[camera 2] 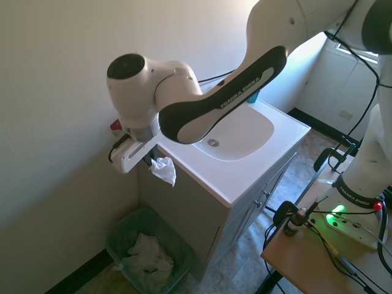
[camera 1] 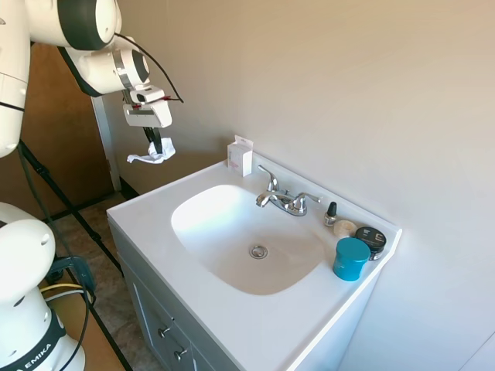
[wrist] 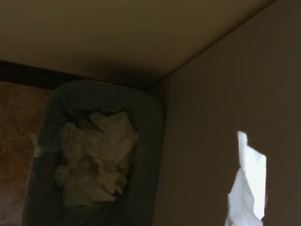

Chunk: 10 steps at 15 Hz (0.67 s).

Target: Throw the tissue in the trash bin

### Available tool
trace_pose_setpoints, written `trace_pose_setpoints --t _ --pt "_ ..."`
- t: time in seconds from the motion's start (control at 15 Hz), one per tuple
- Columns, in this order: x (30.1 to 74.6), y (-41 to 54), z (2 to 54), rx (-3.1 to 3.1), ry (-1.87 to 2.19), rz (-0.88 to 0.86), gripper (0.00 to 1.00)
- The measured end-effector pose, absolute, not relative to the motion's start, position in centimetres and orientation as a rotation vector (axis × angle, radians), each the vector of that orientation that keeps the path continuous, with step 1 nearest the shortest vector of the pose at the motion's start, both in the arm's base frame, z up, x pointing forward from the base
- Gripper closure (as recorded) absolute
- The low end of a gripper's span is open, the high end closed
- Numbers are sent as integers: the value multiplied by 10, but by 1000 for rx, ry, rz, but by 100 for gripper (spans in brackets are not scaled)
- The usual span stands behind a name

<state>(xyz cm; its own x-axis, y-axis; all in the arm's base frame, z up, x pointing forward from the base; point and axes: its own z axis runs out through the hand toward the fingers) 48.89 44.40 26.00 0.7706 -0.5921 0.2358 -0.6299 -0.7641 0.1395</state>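
A crumpled white tissue hangs in the air beyond the left end of the vanity, pinched by my gripper, which is shut on it. From the other side the tissue dangles under the gripper, beside the cabinet's side wall. A green trash bin stands on the floor below it, against the wall, with white crumpled paper inside. The wrist view looks down on the bin and shows the bright tissue off to one side of it.
The white vanity top has a sink, a chrome faucet, a small white box, a teal cup and small jars at the back right. The wall stands close behind the bin.
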Motion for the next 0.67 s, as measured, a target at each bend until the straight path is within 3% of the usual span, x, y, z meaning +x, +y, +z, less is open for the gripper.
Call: trace_pose_setpoints --t 0.53,0.6,0.67 --pt "492 474 193 2788 -841 78 100" --pt "493 478 188 2791 -833 71 0" --pt "494 480 183 2791 -832 67 0"
